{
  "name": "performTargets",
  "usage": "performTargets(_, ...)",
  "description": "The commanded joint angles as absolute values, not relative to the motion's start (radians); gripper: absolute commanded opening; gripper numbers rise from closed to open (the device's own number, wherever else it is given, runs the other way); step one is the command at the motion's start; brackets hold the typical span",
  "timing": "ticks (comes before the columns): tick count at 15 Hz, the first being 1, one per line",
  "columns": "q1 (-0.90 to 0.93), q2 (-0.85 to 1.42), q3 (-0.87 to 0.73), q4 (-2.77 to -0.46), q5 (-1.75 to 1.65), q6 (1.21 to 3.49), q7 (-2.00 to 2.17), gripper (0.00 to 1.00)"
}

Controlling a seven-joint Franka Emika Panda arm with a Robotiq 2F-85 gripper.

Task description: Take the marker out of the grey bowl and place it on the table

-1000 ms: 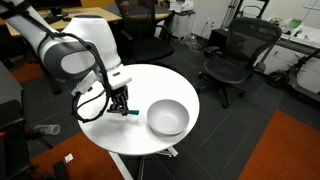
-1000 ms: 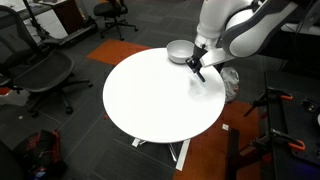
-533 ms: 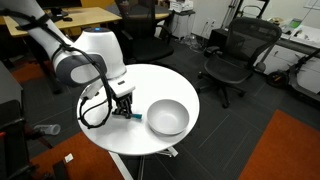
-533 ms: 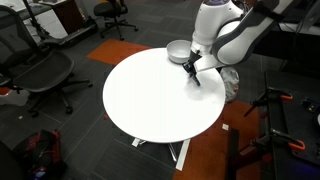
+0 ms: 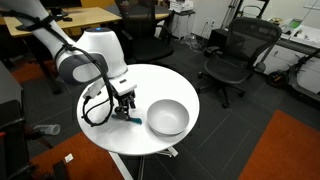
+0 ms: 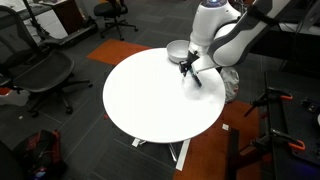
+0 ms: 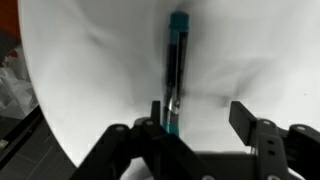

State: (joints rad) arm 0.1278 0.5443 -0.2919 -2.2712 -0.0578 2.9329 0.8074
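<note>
The round white tabletop (image 5: 160, 85) is filling the middle of both exterior views (image 6: 150, 100), and in the wrist view it is spreading pale and bare behind everything (image 7: 90, 70). The robot arm (image 5: 80, 65) is reaching down over the tabletop's 9 o'clock side in an exterior view, and is coming in from 1 o'clock in an exterior view (image 6: 235, 30). A black office chair (image 5: 235, 55) is standing on the floor well apart from the tabletop, toward 2 o'clock. The grey bowl (image 5: 165, 128) is sitting upright on the tabletop at about 4 o'clock of its centre, with nothing showing inside it; in an exterior view it is sitting near the far edge at 12 o'clock (image 6: 178, 49). The claw (image 5: 124, 106) is hanging low at about 9 o'clock of the bowl and apart from it (image 6: 188, 68); in the wrist view it is standing spread wide and pinching nothing (image 7: 198, 125). The marker (image 7: 174, 75) is lying flat on the tabletop outside the bowl, running from 6 to 12 o'clock with its teal end at 12, just beside the finger at 9 o'clock; whether it is touching that finger cannot be told. In an exterior view the marker (image 5: 133, 116) is lying under the claw, with one end poking out toward the bowl.
</note>
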Motion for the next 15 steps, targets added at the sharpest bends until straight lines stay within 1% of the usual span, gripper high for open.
performTargets(1,0.235,0.478,-0.380,-2.321,-0.063,2.940,0.814,1.00)
performTargets(6,0.334,0.366,-0.456,-2.387,-0.092,2.909,0.826,1.00)
performTargets(10,0.404,0.275,-0.527,-2.441,-0.177,2.877,0.869,1.00)
performTargets(12,0.415,0.238,-0.545,-2.458,-0.243,2.863,0.910,1.00)
performTargets(15,0.387,0.185,-0.524,-2.476,-0.343,2.830,0.975,1.00)
